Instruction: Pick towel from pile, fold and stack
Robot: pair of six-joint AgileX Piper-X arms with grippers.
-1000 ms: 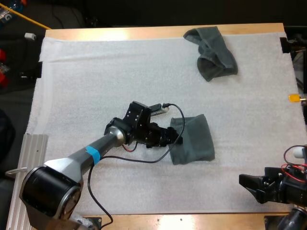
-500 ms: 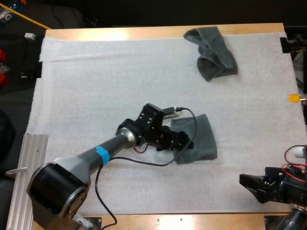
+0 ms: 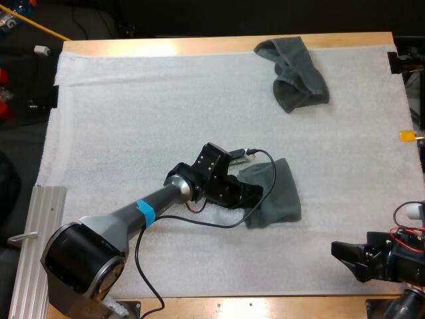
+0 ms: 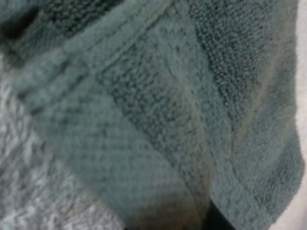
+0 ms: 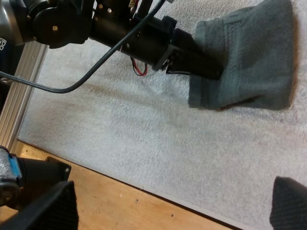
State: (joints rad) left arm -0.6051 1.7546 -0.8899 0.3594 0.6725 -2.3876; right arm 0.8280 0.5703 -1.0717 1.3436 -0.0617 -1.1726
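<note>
Sliding rightward since a second ago, the left arm has nudged the folded towel (image 3: 279, 193) slightly to the right on the white mat (image 3: 133, 119). The left gripper (image 3: 259, 194) sits low at that towel's left edge, its tip tucked against the cloth; whether it is clamped on the hem or merely pushing it, I cannot tell.

The step looks like gripping the folded towel's edge. To do it well, the arm should stay flat to the mat and move gently so the layers do not slip apart, keeping a firm hold on the edge.

Well beyond, near the far side of the mat, lies the crumpled towel (image 3: 295, 73), clear of the work. At the near right, the right gripper (image 3: 342, 256) waits spread wide, holding nothing, apart from both towels and blocking nothing.
</note>
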